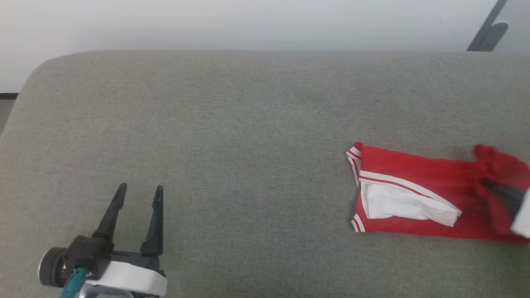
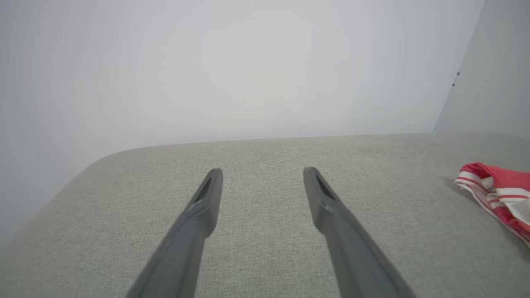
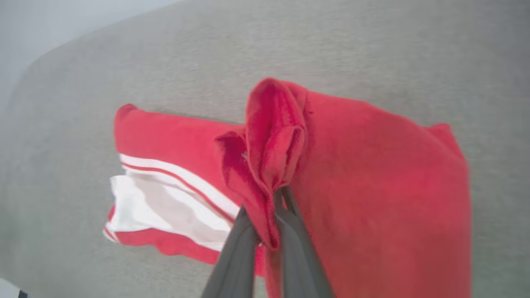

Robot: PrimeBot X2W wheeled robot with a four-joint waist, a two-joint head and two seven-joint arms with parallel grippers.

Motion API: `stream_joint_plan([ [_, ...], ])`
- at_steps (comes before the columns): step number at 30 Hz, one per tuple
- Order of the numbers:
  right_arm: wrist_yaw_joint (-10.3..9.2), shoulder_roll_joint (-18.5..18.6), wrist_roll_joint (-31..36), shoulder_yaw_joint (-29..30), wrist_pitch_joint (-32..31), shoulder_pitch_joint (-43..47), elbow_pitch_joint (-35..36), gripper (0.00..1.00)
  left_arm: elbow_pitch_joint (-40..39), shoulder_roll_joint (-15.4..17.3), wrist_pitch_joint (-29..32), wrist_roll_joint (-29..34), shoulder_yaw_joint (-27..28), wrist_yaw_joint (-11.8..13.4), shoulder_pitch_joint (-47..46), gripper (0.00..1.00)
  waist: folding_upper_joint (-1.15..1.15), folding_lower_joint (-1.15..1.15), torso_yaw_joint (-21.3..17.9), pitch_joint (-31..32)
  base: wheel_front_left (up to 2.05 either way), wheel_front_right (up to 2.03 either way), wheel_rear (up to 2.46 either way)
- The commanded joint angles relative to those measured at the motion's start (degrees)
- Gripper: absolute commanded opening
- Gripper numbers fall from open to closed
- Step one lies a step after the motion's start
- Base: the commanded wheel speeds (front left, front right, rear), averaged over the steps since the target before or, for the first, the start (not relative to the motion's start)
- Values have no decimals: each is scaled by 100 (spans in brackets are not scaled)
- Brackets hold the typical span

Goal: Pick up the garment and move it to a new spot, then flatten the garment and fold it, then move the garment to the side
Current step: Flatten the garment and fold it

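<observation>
- The garment (image 1: 414, 198) is lying flat toward the right of the grey cushion (image 1: 232, 124); bare cushion is extending leftward to its rounded corner.
- The head view's frame is cutting off the garment's right end.
- The right gripper (image 3: 274, 198) is pinching a bunched red fold, its fingers nearly together.
- The left gripper (image 1: 140, 188) is standing wide apart and empty, well clear of the garment.

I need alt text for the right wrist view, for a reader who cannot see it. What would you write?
The right gripper is shut on a bunched fold of the red garment, which lies spread on a grey fabric surface. A white panel with red-and-white striped trim shows at the garment's left end.
</observation>
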State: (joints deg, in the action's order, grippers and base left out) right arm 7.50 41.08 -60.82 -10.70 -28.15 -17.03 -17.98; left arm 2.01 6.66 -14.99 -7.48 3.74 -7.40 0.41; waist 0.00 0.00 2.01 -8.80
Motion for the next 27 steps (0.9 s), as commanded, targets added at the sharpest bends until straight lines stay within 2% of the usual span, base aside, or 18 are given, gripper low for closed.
stream_joint_plan([
  [1, -4, -111, 76, -12, -108, 105, 249, 0, -29, -12, -25, -39, -44, -9, 52, 100, 0, 0, 44, 23, 0, 0, 0],
  [2, -4, -260, 172, -31, -247, 190, 599, 0, -46, -19, -25, -62, -98, -9, 40, 100, 0, 0, 90, 34, 0, 0, 0],
  [6, -4, -665, 397, -141, -604, 313, 1157, 0, -43, -23, -25, -166, -231, -9, 18, 100, 0, 0, 192, 50, 0, 0, 0],
  [13, -4, -1334, 917, -306, -920, 178, 1481, 0, -26, 14, -26, -230, -401, -9, -93, 100, 0, 0, 415, -5, 0, 0, 0],
  [19, -4, -1595, 1270, -328, -915, 56, 1361, 0, -35, 3, -25, -345, -483, -9, -231, 100, 0, 0, 551, -110, 0, 0, 0],
  [27, -4, -1691, 1566, -396, -677, -15, 986, 0, 62, 84, -25, -456, -523, -9, -318, 100, 0, 0, 577, -191, 0, 0, 0],
])
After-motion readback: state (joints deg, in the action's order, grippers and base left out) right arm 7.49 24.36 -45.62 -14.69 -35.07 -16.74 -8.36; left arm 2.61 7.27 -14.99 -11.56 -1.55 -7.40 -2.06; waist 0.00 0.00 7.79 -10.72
